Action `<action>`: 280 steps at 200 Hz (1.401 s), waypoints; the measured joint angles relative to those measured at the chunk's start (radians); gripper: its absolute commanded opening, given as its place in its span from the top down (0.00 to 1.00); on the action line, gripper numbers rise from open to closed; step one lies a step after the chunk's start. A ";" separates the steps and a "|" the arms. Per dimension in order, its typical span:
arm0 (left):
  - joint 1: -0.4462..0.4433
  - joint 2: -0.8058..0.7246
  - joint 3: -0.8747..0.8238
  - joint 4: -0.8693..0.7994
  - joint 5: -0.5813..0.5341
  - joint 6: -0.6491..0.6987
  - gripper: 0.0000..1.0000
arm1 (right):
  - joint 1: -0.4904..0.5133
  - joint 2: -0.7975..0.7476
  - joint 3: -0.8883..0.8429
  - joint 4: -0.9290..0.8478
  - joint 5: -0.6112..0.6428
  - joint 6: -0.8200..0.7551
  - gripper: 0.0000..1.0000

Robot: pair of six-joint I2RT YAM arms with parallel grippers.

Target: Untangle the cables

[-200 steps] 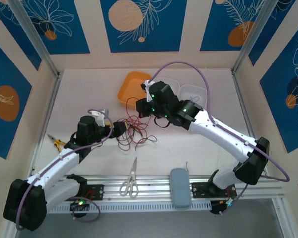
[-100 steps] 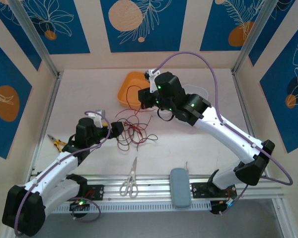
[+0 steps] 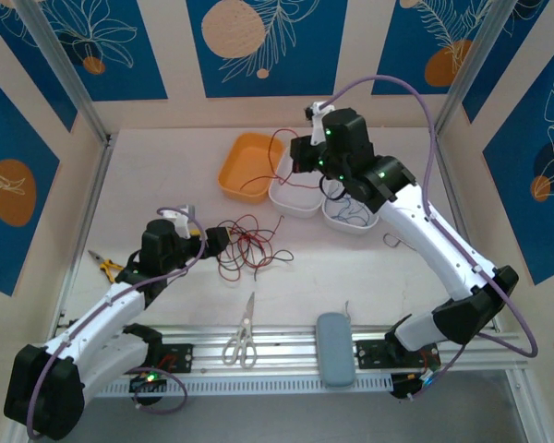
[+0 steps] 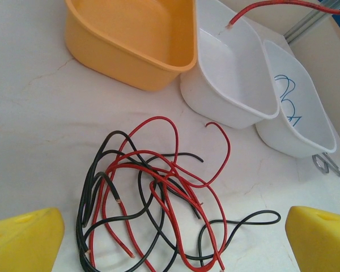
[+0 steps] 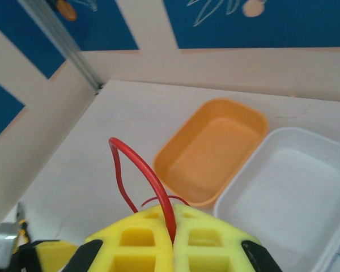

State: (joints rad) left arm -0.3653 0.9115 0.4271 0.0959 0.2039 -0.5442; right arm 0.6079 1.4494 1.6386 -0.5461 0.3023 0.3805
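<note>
Cable (image 5: 141, 163), red, hangs clamped in right hand (image 5: 173, 224).

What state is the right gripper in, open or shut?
Shut on the red cable: the right gripper's yellow fingers meet, with the cable pinched between them.

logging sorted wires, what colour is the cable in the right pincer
Red. The cable, pinched in the right pincer, shows best in the right wrist view.
</note>
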 measured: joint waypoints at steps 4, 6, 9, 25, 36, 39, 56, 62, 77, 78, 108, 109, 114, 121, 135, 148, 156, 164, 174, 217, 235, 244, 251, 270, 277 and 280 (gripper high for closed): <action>0.000 0.000 0.000 0.000 0.000 0.000 0.00 | -0.013 0.003 0.002 0.000 -0.004 -0.005 1.00; 0.000 0.000 0.000 0.000 0.000 0.000 0.00 | -0.018 0.005 0.003 0.000 -0.005 -0.006 1.00; 0.000 0.000 0.000 0.000 0.000 0.000 0.00 | -0.029 0.010 0.005 0.000 -0.011 -0.009 1.00; 0.000 0.000 0.000 0.000 0.000 0.000 0.00 | -0.069 0.035 0.015 0.007 -0.019 -0.033 1.00; 0.000 0.000 0.000 -0.002 0.000 0.000 0.00 | -0.090 0.057 0.022 0.007 -0.021 -0.056 1.00; 0.000 0.000 0.000 -0.003 0.000 0.000 0.00 | -0.095 0.063 0.024 0.007 -0.021 -0.062 1.00; 0.000 0.000 0.000 -0.008 -0.003 0.000 0.00 | -0.119 0.113 0.055 0.006 -0.022 -0.105 1.00; 0.000 0.000 0.000 -0.008 -0.004 0.000 0.00 | -0.127 0.131 0.067 0.006 -0.022 -0.119 1.00; 0.000 0.000 0.000 -0.008 -0.004 0.000 0.00 | -0.148 0.177 0.100 0.002 -0.022 -0.149 1.00; 0.000 0.000 0.000 -0.008 -0.004 0.000 0.00 | -0.150 0.181 0.103 0.002 -0.022 -0.151 1.00; 0.000 0.000 0.000 -0.011 -0.004 0.003 0.00 | -0.193 0.264 0.159 -0.016 -0.030 -0.209 1.00; 0.000 0.000 0.000 -0.011 -0.004 0.003 0.00 | -0.195 0.267 0.162 -0.017 -0.030 -0.211 1.00; 0.000 0.000 0.000 -0.013 -0.004 0.003 0.00 | -0.200 0.279 0.171 -0.022 -0.030 -0.220 1.00; 0.000 0.000 0.000 -0.016 -0.005 0.003 0.00 | -0.207 0.296 0.187 -0.031 -0.029 -0.233 1.00; 0.000 0.000 0.000 -0.023 -0.006 0.003 0.00 | -0.219 0.334 0.229 -0.047 -0.029 -0.254 1.00; 0.000 0.000 0.000 -0.031 -0.007 0.003 0.00 | -0.226 0.360 0.265 -0.062 -0.026 -0.269 1.00; 0.000 0.000 0.000 -0.034 -0.007 0.003 0.00 | -0.231 0.374 0.287 -0.074 -0.024 -0.277 1.00; 0.000 0.000 0.000 -0.035 -0.007 0.003 0.00 | -0.234 0.386 0.307 -0.082 -0.021 -0.288 1.00; 0.000 0.000 0.000 -0.037 -0.007 0.003 0.00 | -0.238 0.401 0.330 -0.090 -0.018 -0.304 1.00; 0.000 0.000 0.000 -0.045 -0.018 0.004 0.00 | -0.241 0.493 0.446 -0.133 -0.014 -0.370 1.00; 0.000 0.000 0.000 -0.060 -0.024 0.005 0.00 | -0.235 0.551 0.487 -0.151 -0.014 -0.391 1.00; 0.000 0.000 0.000 -0.061 -0.026 0.005 0.00 | -0.229 0.583 0.508 -0.162 -0.014 -0.400 1.00; 0.000 0.000 0.000 -0.061 -0.027 0.005 0.00 | -0.223 0.607 0.524 -0.171 -0.014 -0.408 1.00; 0.000 0.000 0.000 -0.063 -0.030 0.010 0.00 | -0.201 0.678 0.579 -0.202 -0.014 -0.426 1.00; 0.000 0.000 0.000 -0.064 -0.030 0.012 0.00 | -0.192 0.702 0.601 -0.212 -0.015 -0.430 1.00; 0.000 0.000 0.000 -0.064 -0.030 0.013 0.00 | -0.189 0.710 0.607 -0.215 -0.015 -0.433 1.00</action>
State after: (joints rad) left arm -0.3653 0.9115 0.4271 0.0322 0.1738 -0.5312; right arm 0.4191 2.1597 2.2459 -0.7609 0.2874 -0.0521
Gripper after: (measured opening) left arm 0.999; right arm 0.047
